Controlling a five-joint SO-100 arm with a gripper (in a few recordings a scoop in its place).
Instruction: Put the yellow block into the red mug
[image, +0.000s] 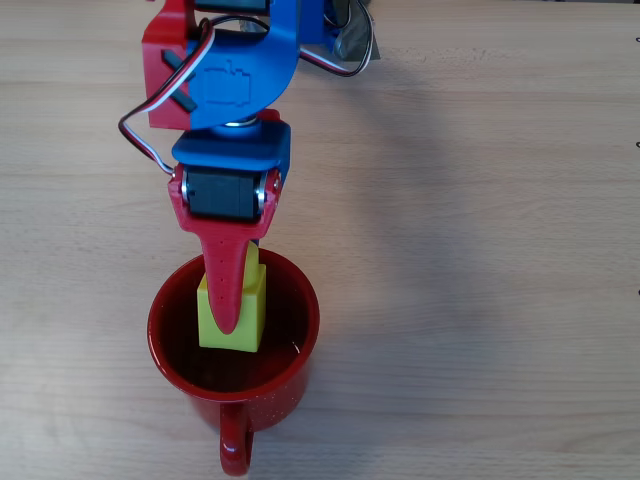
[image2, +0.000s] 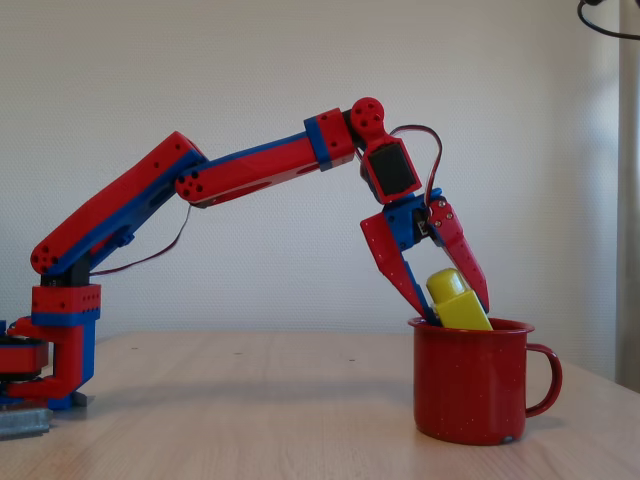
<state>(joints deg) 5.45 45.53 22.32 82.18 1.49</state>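
The yellow block (image: 253, 308) hangs tilted in the mouth of the red mug (image: 300, 352), its lower end just below the rim and its stud end pointing up and back toward the arm. My gripper (image: 232, 320) is shut on the block, with one red finger lying across its top in the overhead view. In the fixed view the two red fingers flank the yellow block (image2: 458, 298), and the gripper (image2: 458, 312) reaches down to the rim of the red mug (image2: 470, 385). The mug stands upright on the table, its handle facing away from the arm.
The red and blue arm (image2: 250, 170) arches from its base (image2: 60, 340) at the left of the fixed view over to the mug. The bare wooden table (image: 480, 250) stretches out to either side of the mug.
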